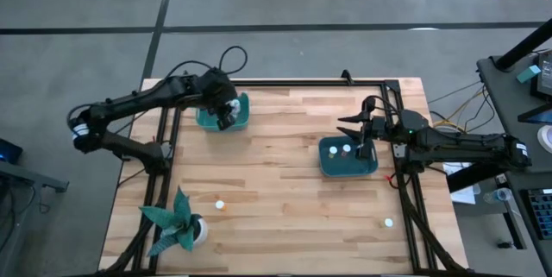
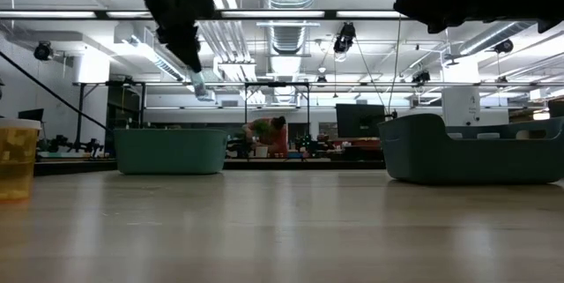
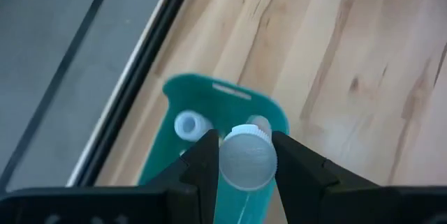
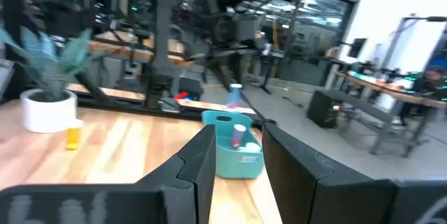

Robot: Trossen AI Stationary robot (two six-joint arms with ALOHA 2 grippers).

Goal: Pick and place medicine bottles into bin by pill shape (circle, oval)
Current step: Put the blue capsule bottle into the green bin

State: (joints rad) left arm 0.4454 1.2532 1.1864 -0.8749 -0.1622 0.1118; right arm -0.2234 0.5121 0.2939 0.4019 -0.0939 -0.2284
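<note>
My left gripper [image 1: 229, 110] hangs above the left teal bin [image 1: 210, 122] at the table's far left, shut on a small medicine bottle [image 3: 246, 160] with a white cap. This bin holds two other bottles. My right gripper [image 1: 366, 137] hovers over the right teal bin [image 1: 348, 167], its fingers a little apart with nothing between them. That bin holds two bottles [image 1: 339, 149]. Two more bottles stand on the table, one near the plant [image 1: 220, 204] and one at the near right [image 1: 388, 222]. My left gripper pinches the bottle's sides just below the cap [image 3: 244, 140] between its two fingers [image 3: 202, 165]. The fingers slant down from the table's left. The capped end faces back toward the wrist. The bottle is tilted and clear of the bin [image 2: 169, 151] below.
A teal paper plant in a white pot [image 1: 179, 225] stands at the near left corner. A black frame [image 1: 412, 165] runs along the table's left, far and right edges. The middle of the wooden top [image 1: 276, 182] lies bare between the two bins.
</note>
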